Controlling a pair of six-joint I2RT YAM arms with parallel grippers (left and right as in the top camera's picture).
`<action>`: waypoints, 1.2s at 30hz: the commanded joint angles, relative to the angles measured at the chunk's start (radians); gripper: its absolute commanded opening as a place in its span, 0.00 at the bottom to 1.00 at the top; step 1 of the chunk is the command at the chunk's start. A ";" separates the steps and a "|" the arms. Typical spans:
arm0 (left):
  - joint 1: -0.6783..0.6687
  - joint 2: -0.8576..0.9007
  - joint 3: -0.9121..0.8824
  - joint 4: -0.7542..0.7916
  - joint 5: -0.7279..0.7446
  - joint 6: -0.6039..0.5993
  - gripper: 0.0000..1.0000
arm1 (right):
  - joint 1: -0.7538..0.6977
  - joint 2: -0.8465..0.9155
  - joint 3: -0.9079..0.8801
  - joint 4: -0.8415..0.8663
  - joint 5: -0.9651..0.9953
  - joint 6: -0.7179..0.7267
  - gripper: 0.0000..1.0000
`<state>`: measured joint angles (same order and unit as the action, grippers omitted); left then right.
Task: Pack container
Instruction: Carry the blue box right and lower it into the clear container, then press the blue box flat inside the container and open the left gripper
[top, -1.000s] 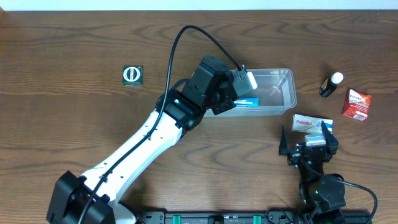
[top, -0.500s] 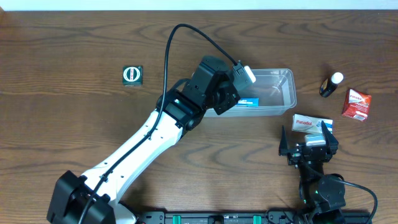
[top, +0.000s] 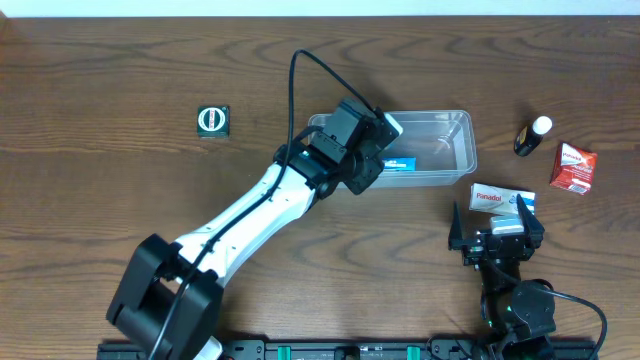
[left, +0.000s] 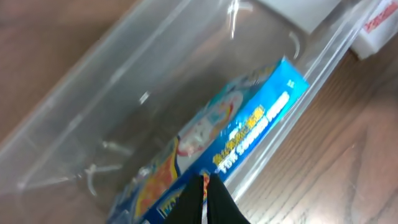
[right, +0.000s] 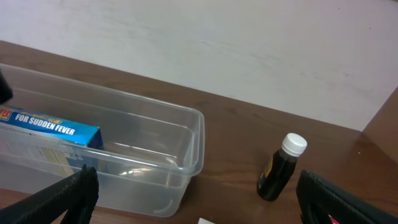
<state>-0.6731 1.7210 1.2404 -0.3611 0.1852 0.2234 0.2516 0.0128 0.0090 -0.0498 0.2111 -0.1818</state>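
Container (top: 455, 140) — a clear tub toward 1 o'clock from the centre of the table (top: 120, 60), with a blue box (top: 400, 165) lying inside. Left gripper (left: 206, 183) at its 9 o'clock end, fingers pressed together above the box. Right gripper (top: 495, 228) at its 5 o'clock — fingers spread wide, holding nothing.

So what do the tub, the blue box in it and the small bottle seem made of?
The container looks like clear glossy plastic: the table shows through its walls, with bright glints. The blue box seems printed cardboard, with crisp folded edges. The bottle is dark and shiny with a white cap, glass or plastic; I cannot tell.
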 joint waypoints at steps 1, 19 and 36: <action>0.002 0.007 0.021 -0.047 0.013 -0.054 0.06 | -0.003 -0.002 -0.003 -0.002 0.009 -0.006 0.99; 0.002 -0.047 0.050 -0.064 0.010 -0.110 0.06 | -0.003 -0.002 -0.003 -0.002 0.009 -0.006 0.99; 0.002 0.045 0.050 -0.019 -0.047 -0.117 0.06 | -0.003 -0.002 -0.003 -0.002 0.009 -0.006 0.99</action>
<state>-0.6731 1.7416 1.2682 -0.3836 0.1501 0.1223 0.2516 0.0128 0.0090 -0.0498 0.2111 -0.1818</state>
